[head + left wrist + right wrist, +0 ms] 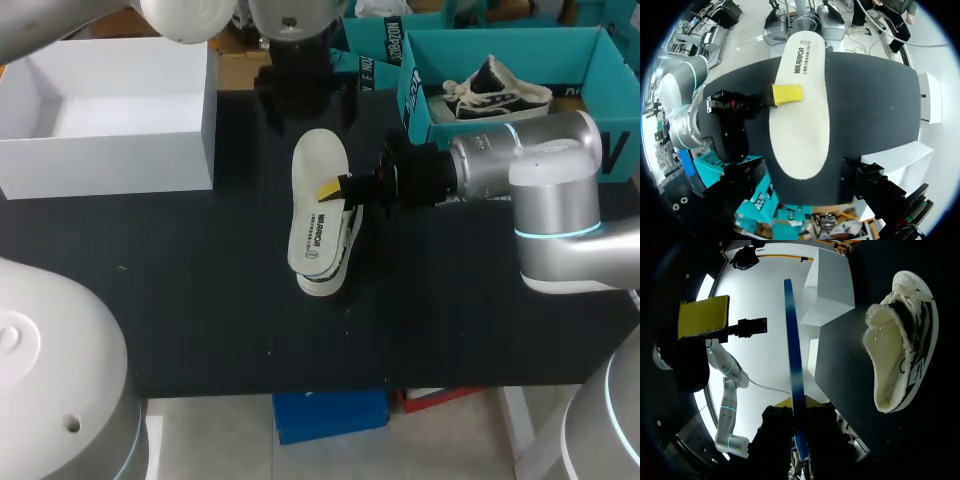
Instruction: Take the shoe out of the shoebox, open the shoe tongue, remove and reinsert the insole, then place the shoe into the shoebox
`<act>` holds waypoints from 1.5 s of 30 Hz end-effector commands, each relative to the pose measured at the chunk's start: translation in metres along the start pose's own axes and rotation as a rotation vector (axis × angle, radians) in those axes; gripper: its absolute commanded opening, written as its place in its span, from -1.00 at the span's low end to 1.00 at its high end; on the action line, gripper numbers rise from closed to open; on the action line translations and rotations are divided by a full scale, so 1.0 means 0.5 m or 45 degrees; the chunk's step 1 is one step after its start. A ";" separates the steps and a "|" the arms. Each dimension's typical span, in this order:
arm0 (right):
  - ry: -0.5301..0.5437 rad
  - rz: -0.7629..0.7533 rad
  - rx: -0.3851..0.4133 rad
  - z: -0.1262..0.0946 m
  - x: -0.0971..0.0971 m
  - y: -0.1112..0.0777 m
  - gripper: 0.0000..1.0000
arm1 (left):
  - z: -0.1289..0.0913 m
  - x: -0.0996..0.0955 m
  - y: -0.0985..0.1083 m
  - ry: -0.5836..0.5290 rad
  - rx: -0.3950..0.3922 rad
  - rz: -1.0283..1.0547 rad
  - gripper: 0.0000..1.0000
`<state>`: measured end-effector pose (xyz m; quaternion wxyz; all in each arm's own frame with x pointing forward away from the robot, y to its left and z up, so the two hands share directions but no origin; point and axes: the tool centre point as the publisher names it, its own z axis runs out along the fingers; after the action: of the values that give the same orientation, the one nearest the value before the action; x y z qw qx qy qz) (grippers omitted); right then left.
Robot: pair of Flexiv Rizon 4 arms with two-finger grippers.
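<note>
My right gripper (pixel 335 188) is shut on the side edge of a cream insole (pixel 318 195), held flat above the table. In the left wrist view the insole (pixel 800 105) fills the middle, with the right gripper's (pixel 786 94) yellow tip pressed on its edge. The black-and-white shoe (pixel 338 262) lies on the black mat below, mostly hidden by the insole. In the right wrist view the upright shoe (pixel 900 340) appears turned sideways, fleecy opening showing, and the insole (pixel 793 365) appears edge-on. My left gripper (pixel 295 85) hangs open above the insole's far end. The white shoebox (pixel 110 150) stands back left.
A teal box (pixel 420 105) holding another shoe (pixel 495 90) stands at the back right, close behind my right arm. The black mat (pixel 200 300) has bare room in front and to the left of the shoe.
</note>
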<state>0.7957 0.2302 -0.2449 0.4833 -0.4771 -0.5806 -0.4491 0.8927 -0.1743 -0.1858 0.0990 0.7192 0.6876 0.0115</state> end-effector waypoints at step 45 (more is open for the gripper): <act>-0.002 0.000 -0.003 0.003 -0.001 0.000 -1.00 | -0.062 0.052 -0.305 -0.196 0.035 0.033 1.00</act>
<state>0.7957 0.2302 -0.2449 0.4833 -0.4771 -0.5805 -0.4491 0.7380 -0.1546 -0.1795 0.1211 0.7263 0.6762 -0.0240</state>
